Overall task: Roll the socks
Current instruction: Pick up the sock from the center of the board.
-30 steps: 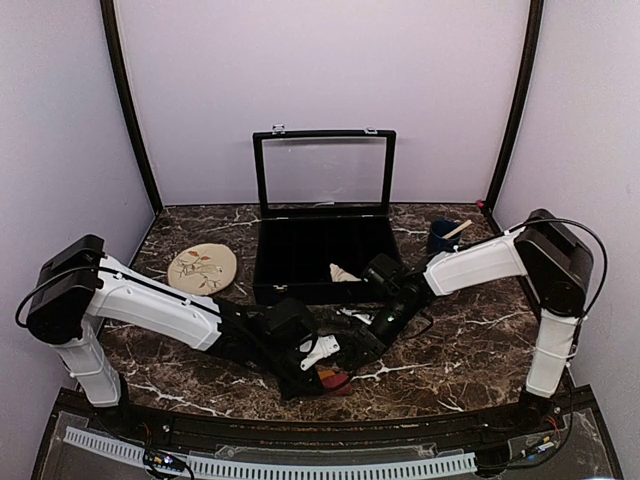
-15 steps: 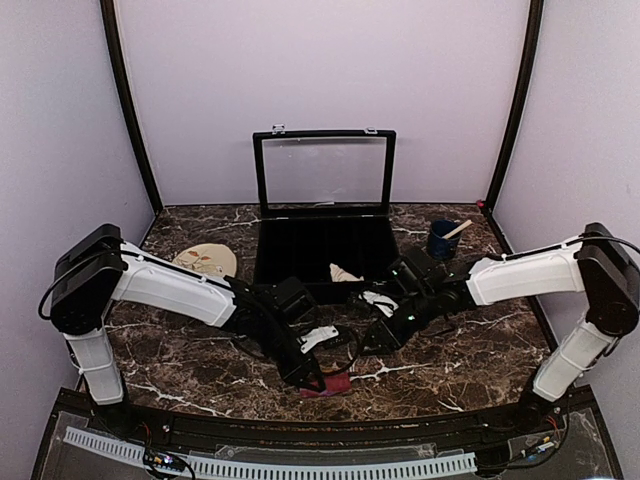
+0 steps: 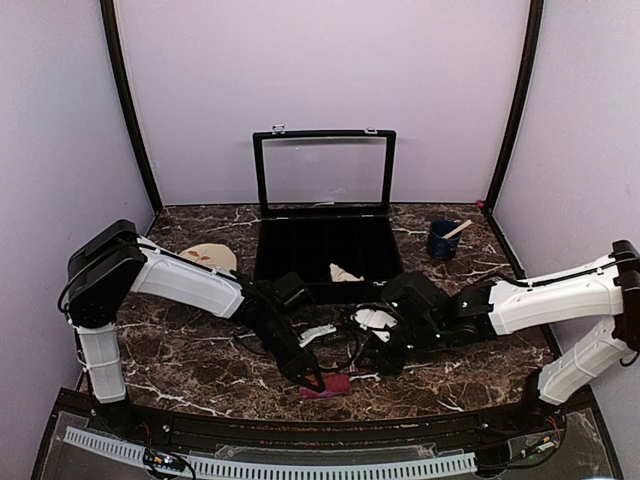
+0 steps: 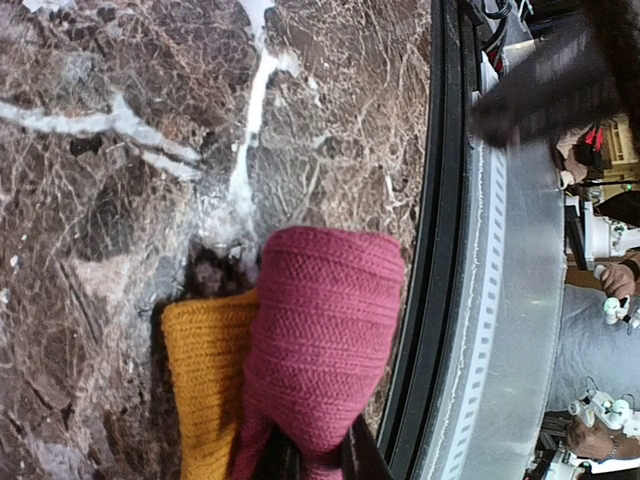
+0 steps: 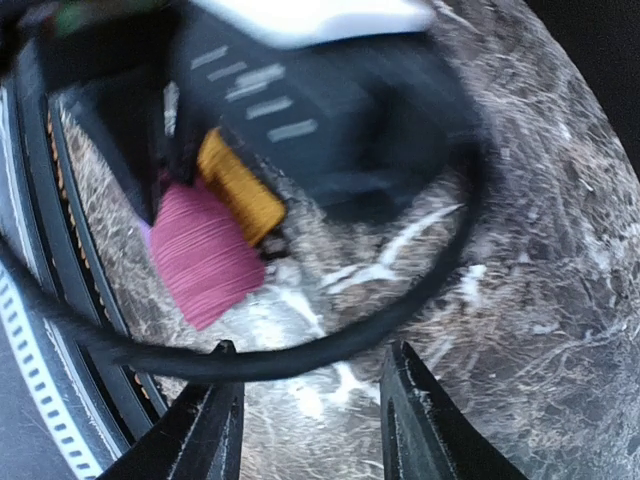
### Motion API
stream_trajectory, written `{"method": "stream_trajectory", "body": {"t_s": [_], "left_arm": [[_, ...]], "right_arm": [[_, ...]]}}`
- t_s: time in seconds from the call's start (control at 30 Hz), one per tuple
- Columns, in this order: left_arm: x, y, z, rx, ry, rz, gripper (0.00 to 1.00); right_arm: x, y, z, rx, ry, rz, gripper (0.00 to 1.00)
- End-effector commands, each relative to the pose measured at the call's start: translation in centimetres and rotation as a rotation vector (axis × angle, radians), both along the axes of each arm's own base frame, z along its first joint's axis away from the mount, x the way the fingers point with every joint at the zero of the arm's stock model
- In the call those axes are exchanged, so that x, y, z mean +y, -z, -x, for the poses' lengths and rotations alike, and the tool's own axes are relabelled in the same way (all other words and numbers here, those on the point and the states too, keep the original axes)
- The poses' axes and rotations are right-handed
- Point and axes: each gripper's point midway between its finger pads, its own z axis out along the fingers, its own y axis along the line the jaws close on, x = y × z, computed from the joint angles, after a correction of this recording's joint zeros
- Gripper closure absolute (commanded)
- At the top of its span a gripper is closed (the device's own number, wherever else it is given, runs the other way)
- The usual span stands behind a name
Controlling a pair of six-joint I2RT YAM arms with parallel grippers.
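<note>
The maroon-purple sock (image 4: 320, 340) with its orange end (image 4: 205, 380) lies folded on the marble close to the table's near edge. It also shows in the top view (image 3: 331, 385) and in the right wrist view (image 5: 200, 255). My left gripper (image 4: 310, 465) is shut on the maroon sock's near end; in the top view the left gripper (image 3: 312, 378) is low on the table. My right gripper (image 5: 315, 420) is open and empty, a little right of the sock, also visible in the top view (image 3: 383, 352). The cream-beige sock (image 3: 343, 272) lies in the black box.
An open black box with a raised glass lid (image 3: 322, 245) stands at the back centre. A tan oval mat (image 3: 207, 257) lies back left, a blue cup with a stick (image 3: 441, 240) back right. A black cable (image 5: 330, 335) crosses in front of my right gripper. A black rail (image 4: 440, 250) edges the table.
My left gripper has stayed with the maroon sock by the near edge. My right arm has raised its gripper a little, still just to the right of the sock.
</note>
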Motion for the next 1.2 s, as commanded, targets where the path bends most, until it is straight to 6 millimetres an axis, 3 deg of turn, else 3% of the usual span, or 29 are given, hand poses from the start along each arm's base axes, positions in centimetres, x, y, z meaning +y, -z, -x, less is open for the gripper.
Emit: {"method": "stream_trajectory", "body": {"t_s": [0.0,0.47,1.17], "left_arm": [[3.6,3.7,2.1,0.105,0.011,-0.175,1.0],[3.7,4.0,2.1,0.165,0.014,-0.163,1.0],[3.3,4.1,1.7,0.209,0.014,-0.155,1.0]], "right_arm": [[0.7,-0.9,0.0,-0.149,0.0,0.004,0.56],[3.9,0.0,3.9,-0.254,-0.178,0.071,0.56],[6.6,2.6,5.2,-0.303,-0.376,0.145,0.5]]}}
